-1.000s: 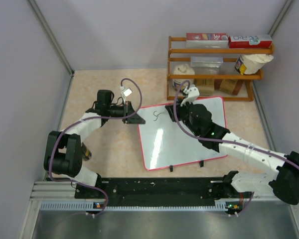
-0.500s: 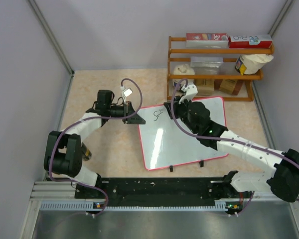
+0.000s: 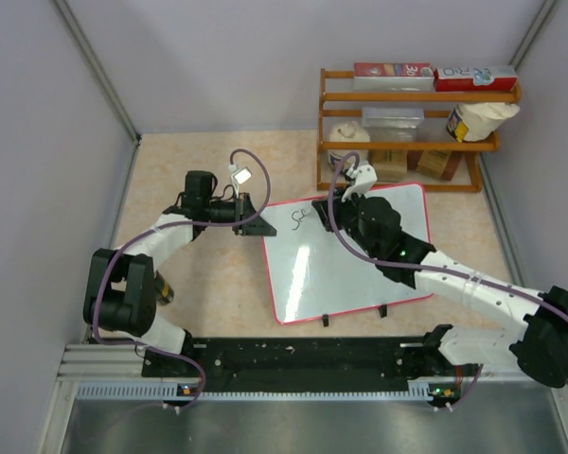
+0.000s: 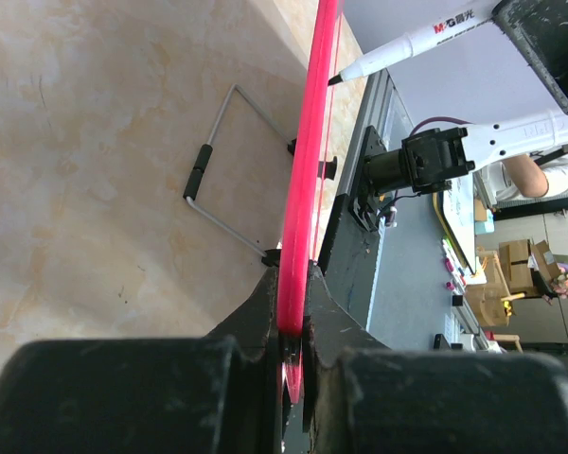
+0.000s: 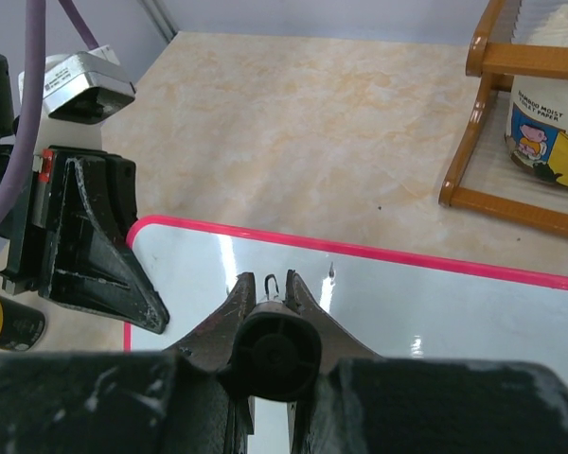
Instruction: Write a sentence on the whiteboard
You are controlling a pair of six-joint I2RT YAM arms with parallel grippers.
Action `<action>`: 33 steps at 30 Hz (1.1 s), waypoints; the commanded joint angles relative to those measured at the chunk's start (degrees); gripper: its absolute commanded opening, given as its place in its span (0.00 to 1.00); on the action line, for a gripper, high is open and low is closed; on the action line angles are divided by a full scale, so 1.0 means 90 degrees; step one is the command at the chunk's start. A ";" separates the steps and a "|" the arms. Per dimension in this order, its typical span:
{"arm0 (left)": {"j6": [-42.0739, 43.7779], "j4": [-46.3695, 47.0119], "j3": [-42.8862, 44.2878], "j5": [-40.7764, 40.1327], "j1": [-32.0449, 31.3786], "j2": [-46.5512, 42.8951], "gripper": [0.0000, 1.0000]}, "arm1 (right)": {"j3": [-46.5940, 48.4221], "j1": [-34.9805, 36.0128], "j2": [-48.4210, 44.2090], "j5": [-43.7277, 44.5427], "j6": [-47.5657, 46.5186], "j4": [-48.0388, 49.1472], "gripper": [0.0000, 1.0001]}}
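Fingers of our right gripper (image 5: 276, 284) are clamped on the pen (image 4: 407, 43), its tip at the whiteboard (image 3: 350, 274). Our left gripper (image 4: 293, 307) pinches the board's red frame (image 4: 308, 142) at the far left corner. Over the last second the sentence (image 3: 301, 218) has grown from a lone S to a few strokes (too small to read), so we judge the writing barely begun. Open white surface lies right of the marks and nearer us. The wooden rack (image 3: 417, 142) stands just beyond the far right corner, and the left gripper sits close beside the first letter.
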 commanded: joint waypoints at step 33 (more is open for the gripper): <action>0.0868 -0.0285 -0.0078 -0.0855 -0.0279 -0.0008 0.00 | -0.0515 -0.0061 -0.0574 0.0118 0.0039 -0.0439 0.00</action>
